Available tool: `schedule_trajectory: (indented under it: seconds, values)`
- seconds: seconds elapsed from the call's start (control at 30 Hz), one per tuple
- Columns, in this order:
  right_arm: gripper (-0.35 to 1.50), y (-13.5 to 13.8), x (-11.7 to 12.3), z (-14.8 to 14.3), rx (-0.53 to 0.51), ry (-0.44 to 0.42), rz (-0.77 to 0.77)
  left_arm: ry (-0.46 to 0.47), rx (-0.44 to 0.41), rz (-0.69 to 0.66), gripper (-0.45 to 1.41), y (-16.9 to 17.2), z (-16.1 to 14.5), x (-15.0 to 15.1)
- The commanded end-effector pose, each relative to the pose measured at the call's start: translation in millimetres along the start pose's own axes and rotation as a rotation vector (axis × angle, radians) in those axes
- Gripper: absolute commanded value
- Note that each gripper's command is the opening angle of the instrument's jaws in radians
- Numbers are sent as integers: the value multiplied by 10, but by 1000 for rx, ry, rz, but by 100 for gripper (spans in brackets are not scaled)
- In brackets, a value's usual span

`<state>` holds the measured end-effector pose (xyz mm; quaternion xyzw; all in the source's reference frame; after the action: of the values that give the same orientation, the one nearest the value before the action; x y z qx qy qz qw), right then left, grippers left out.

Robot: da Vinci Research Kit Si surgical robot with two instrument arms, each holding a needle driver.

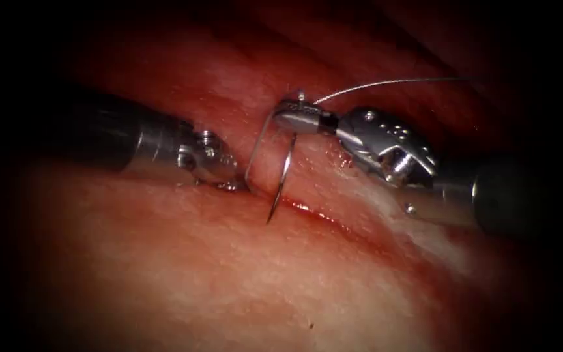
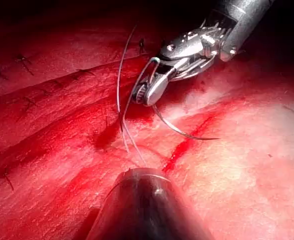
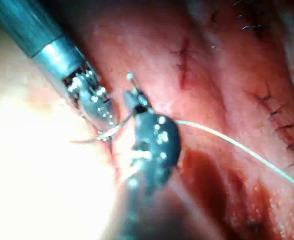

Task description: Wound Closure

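Tissue (image 1: pixel 164 274) under my tools, pale pink, glistening, carries everything here. Cut (image 1: pixel 333 218) runs across it, red fluid (image 1: pixel 307 210) pooled along its edge. Needle (image 1: pixel 281 179) stands over cut, its point touching tissue at cut's edge. Thread (image 1: pixel 386 83) trails off above surface toward right. Older stitches (image 2: pixel 24 62) sit in tissue away from cut.

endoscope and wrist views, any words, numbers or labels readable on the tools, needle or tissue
None: no readable text.
Right tool: bare metal with rivets, unmarked; its jaws hold the needle near its thread end, its tip at the cut.
Left tool: plain metal.
Thread and tissue: unmarked.
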<state>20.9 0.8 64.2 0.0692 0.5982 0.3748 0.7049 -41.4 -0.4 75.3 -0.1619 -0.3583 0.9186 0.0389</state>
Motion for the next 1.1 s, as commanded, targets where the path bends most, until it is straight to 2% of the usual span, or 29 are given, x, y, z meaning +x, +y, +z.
schedule_trajectory:
  seconds: [0.03, 0.2, 0.3, 0.53, 0.8, 1.1]
  values:
    - [-35, 5, -10, 8, -15, -1, -16, 4, -7, 4, -37, 5, 5, 5]
    - [-35, 7, -16, 19, -61, -17, -99, 7, -29, 19, -27, 20, 3, 12]
    - [-35, 1, -20, 27, -67, -29, -186, 6, -36, 34, -27, 28, 4, 13]
    - [-35, -13, -32, 38, -60, -30, -336, 4, -48, 59, -13, 37, -1, 12]
    - [-35, -11, -36, 40, -80, -34, -489, 3, -68, 86, -13, 54, -14, 2]
    - [-35, -16, -43, 47, -123, -43, -605, 26, -75, 94, -13, 67, -19, 6]
